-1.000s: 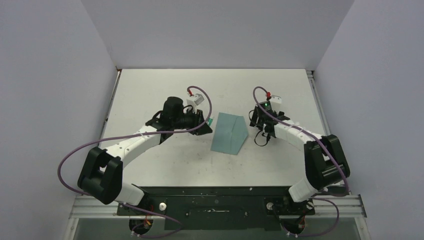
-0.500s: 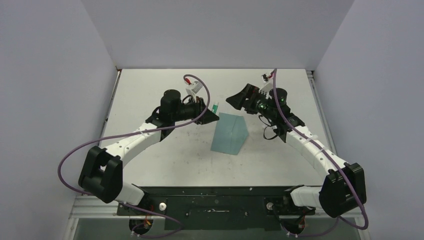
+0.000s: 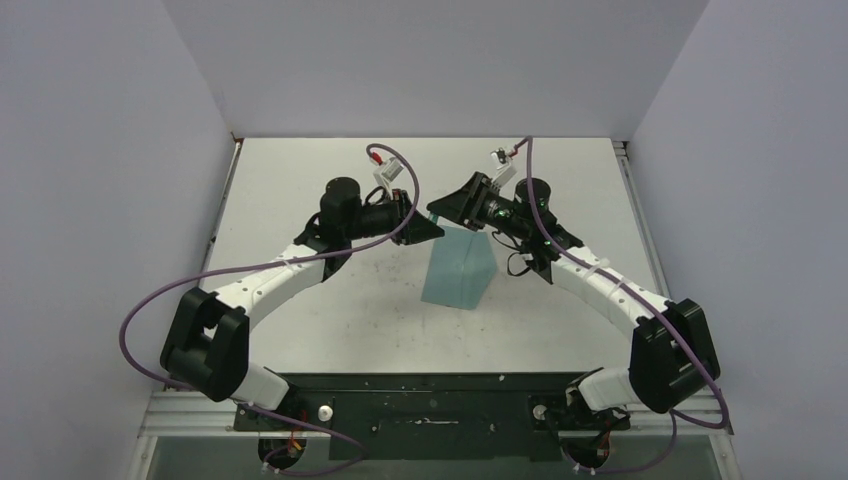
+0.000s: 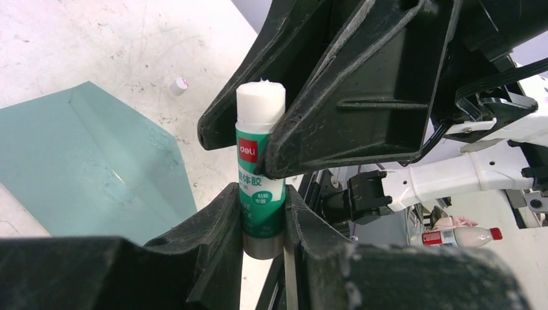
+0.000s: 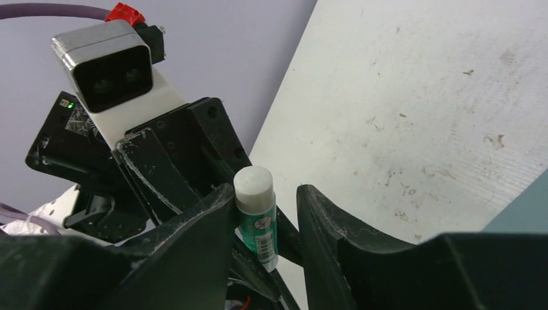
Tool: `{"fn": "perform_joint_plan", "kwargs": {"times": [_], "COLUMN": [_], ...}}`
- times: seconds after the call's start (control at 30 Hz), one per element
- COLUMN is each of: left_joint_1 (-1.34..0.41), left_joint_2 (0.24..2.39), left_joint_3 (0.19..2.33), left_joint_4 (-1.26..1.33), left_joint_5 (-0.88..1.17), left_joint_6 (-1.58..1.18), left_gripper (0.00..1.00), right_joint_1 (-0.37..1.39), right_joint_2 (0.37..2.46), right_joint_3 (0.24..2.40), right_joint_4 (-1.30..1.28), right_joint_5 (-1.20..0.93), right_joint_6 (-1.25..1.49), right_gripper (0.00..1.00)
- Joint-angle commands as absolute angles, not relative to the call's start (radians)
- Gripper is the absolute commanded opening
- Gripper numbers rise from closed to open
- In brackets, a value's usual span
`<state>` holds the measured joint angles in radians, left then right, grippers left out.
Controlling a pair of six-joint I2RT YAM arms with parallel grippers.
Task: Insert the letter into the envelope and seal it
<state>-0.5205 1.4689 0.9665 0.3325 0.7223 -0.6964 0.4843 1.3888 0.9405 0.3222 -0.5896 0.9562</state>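
Table (image 3: 300,180): arms (image 3: 290,268) meet; L gripper (image 4: 262,190) clamps glue stick (image 4: 255,161), R gripper (image 5: 266,190) ajar round it.

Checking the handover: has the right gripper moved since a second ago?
Yes. The right gripper has swung left, from right of the envelope to over its far corner, straddling the glue stick.

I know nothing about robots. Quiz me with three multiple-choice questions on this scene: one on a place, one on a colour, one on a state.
1. Where is the envelope? A) flat on the table B) propped against the wall C) hanging off the edge
2. The glue stick has a label that is: A) red B) green C) yellow
3. The left tool is: A) open and empty B) shut on the glue stick C) out of view
Answers: 1 A, it lies flat mid-table; 2 B, the print band is green; 3 B, it pinches the stick's lower end.
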Motion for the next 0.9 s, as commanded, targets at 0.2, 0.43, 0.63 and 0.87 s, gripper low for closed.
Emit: {"fn": "perform_joint_plan", "kwargs": {"times": [0.2,0.43,0.63,0.87], "left_joint_1": [-0.488,-0.375,-0.373,-0.377], "left_joint_2": [1.433,1.448,1.52,1.546], "left_joint_3": [0.973,0.892,0.873,0.859], "left_joint_4": [0.421,0.676,0.842,0.91], "left_joint_5": [0.788,0.847,0.93,0.958], "left_joint_6": [-0.772,-1.036,-1.153,-1.185], "left_gripper": [0.26,0.51,0.47,0.47], "right_joint_1": [0.477,0.457,0.469,0.471], "right_joint_2": [1.39,1.429,1.457,1.483], "right_joint_3": [0.972,1.007,1.002,1.005], "right_joint_4": [0.425,0.42,0.496,0.577], "right_joint_5": [-0.613,-0.726,-0.736,-0.747], "right_joint_6": [0.948,0.902,0.961,1.04], "right_gripper": [0.08,0.05,0.05,0.06]}}
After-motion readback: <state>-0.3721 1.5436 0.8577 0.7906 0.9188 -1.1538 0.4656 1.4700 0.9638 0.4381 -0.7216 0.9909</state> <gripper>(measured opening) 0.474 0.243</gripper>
